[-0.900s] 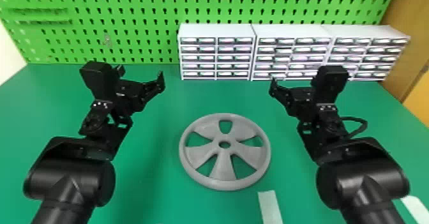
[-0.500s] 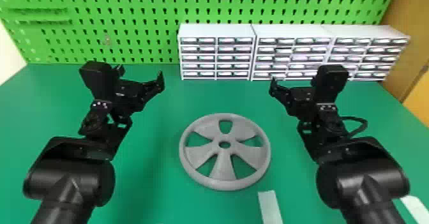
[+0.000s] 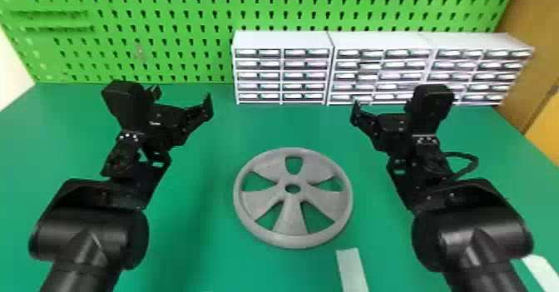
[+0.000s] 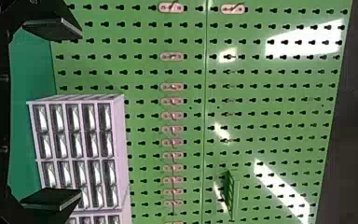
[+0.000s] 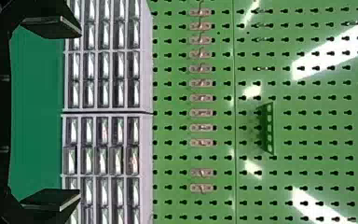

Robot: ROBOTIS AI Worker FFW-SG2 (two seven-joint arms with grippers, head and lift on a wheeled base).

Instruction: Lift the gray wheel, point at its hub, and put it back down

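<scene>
In the head view the gray wheel [image 3: 292,220] lies flat on the green table, its round hub hole [image 3: 293,188] facing up between broad spokes. My left gripper [image 3: 183,95] is held up to the left of the wheel and farther back. On the other side, my right gripper [image 3: 356,106] is raised to the right of the wheel and farther back. The left wrist view has my left gripper [image 4: 77,113] open, its two fingers wide apart with nothing between them. Likewise open and holding nothing is my right gripper [image 5: 77,114] in the right wrist view.
White drawer cabinets [image 3: 283,41] line the table's back edge, with a green pegboard [image 3: 166,33] behind them. A pale strip [image 3: 352,270] lies on the table [image 3: 199,245] just in front of the wheel, toward the right. Another strip [image 3: 542,272] is at the right front.
</scene>
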